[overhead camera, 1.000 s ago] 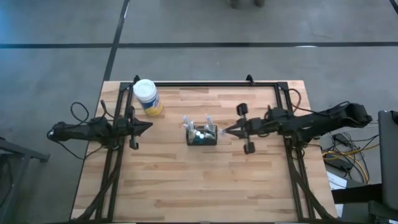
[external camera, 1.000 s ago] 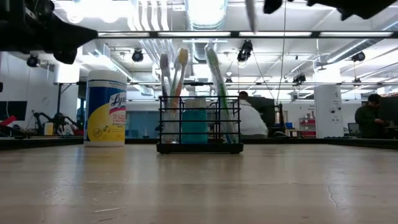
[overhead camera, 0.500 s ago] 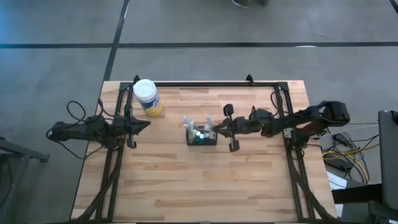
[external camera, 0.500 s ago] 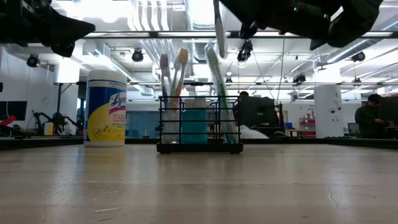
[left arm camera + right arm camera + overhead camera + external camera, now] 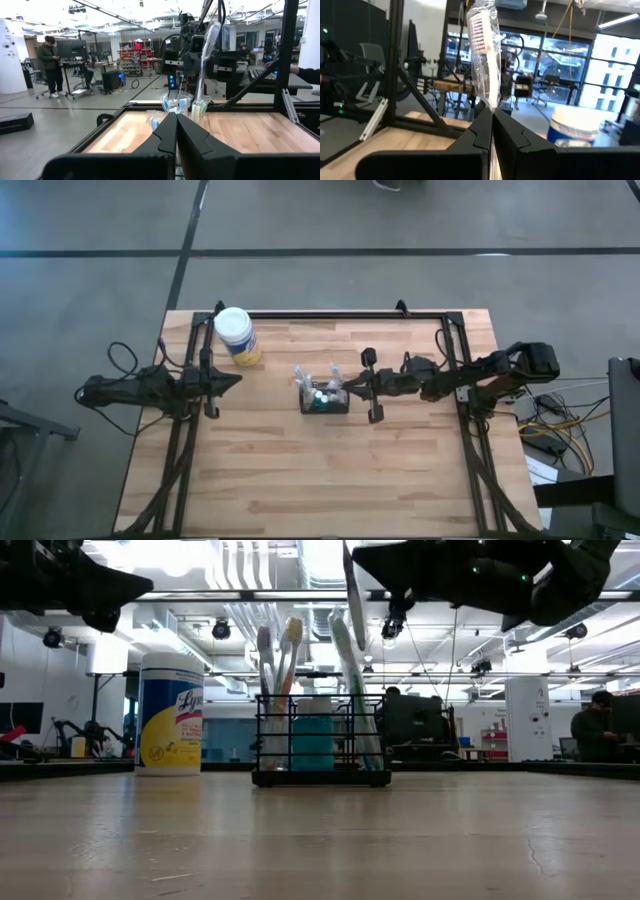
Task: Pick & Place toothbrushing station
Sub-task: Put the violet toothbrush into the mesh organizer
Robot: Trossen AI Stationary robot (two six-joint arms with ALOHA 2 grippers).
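The toothbrushing station, a small black wire caddy [image 5: 325,398] [image 5: 320,745], stands on its base at the table's middle. Several toothbrushes [image 5: 280,670] stand upright in it. My right gripper [image 5: 352,387] [image 5: 492,114] hovers just right of and above the caddy, shut on a toothbrush in a clear wrapper [image 5: 353,590] [image 5: 482,55]. My left gripper [image 5: 240,381] [image 5: 176,117] waits shut at the table's left side, raised off the wood, pointing toward the caddy with nothing in it. My right gripper pinches the wrapped toothbrush between its two fingers, on the handle below the bristle head [image 5: 491,107]. The fingers come level from the table's right and lie across the brush. The brush stands upright, head up, lifted clear, its lower end [image 5: 356,628] above the caddy's right part.
A white-capped, yellow-labelled round jar [image 5: 236,336] [image 5: 170,715] stands at the far left of the table. A black frame [image 5: 330,314] runs along the far edge and down both sides. The near half of the wooden top [image 5: 320,480] lies bare. People show in the room beyond.
My right gripper has gone toward the table's left and down, toward the caddy, carrying the wrapped toothbrush upright. The brush now stands over the caddy's right part. Most of the move came early; lately it has hardly shifted.
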